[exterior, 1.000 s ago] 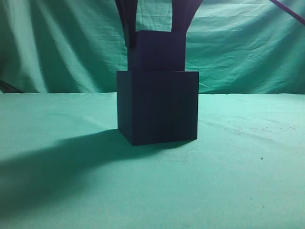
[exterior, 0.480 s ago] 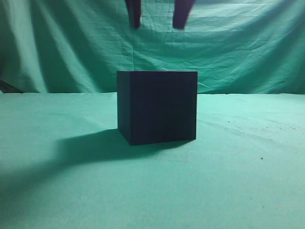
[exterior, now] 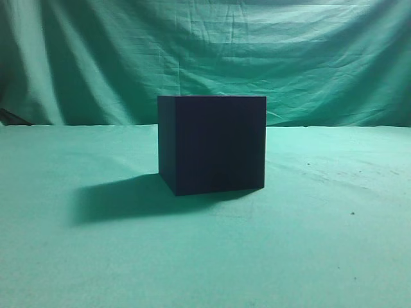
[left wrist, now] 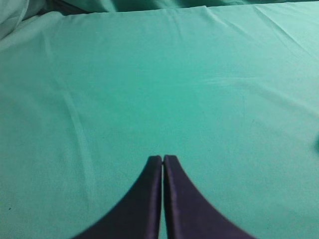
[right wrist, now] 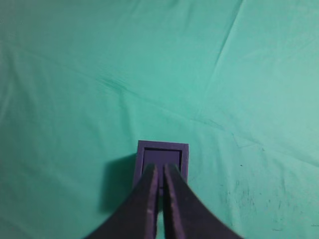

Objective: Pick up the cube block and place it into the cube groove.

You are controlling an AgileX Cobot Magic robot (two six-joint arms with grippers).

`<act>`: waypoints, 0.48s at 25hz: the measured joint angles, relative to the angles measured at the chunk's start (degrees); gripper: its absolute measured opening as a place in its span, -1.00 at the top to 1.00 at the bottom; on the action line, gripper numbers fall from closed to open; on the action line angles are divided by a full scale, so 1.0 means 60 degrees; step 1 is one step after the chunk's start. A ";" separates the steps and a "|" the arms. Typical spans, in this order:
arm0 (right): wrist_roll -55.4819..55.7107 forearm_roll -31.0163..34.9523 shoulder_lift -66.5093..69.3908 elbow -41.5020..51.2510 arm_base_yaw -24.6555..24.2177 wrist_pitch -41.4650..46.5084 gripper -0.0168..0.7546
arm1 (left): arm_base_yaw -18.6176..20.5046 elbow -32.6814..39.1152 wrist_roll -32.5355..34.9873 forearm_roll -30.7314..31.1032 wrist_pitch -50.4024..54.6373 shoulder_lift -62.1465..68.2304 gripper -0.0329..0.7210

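Note:
The cube groove [exterior: 212, 144], a large near-black box, stands mid-table in the exterior view. In the right wrist view I look down on its rim [right wrist: 163, 145]. The cube block [right wrist: 162, 155] sits inside it, its lighter purple top face showing just below the rim. My right gripper [right wrist: 161, 168] is high above the box, empty, with its fingers drawn together. My left gripper [left wrist: 162, 158] is shut and empty over bare green cloth, away from the box. Neither gripper shows in the exterior view.
Green cloth [exterior: 321, 244] covers the table and hangs as a backdrop [exterior: 321, 58] behind it. The box throws a shadow to its left [exterior: 122, 196]. A few dark specks [right wrist: 244, 196] mark the cloth right of the box.
The right gripper held the cube block at the box's top, let it go into the box, then rose out of the exterior view. Its fingers have come together.

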 joint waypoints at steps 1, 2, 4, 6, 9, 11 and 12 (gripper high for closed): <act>-0.0053 0.0060 -0.0441 0.0167 0.0000 0.0000 0.96 | 0.0000 0.0000 0.0000 0.0000 0.0000 0.0000 0.91; -0.0147 0.0105 -0.0900 0.0385 0.0000 0.0000 0.96 | 0.0000 0.0000 0.0000 0.0000 0.0000 0.0000 0.91; -0.0284 0.0124 -0.1719 0.1122 0.0000 0.0035 0.96 | 0.0000 0.0000 0.0000 0.0000 0.0000 0.0000 0.91; -0.0361 0.0124 -0.2513 0.1962 0.0000 0.0080 0.96 | 0.0000 0.0000 0.0000 0.0000 0.0000 0.0000 0.91; -0.0391 0.0107 -0.3816 0.3337 0.0000 0.0112 0.96 | 0.0000 0.0000 0.0000 0.0000 0.0000 0.0000 0.91; -0.0391 0.0107 -0.4666 0.4257 0.0000 -0.0052 0.96 | 0.0000 0.0000 0.0000 0.0000 0.0000 0.0000 0.91; -0.0391 0.0107 -0.5144 0.4683 0.0000 -0.0201 0.96 | 0.0000 0.0000 0.0000 0.0000 0.0000 0.0000 0.91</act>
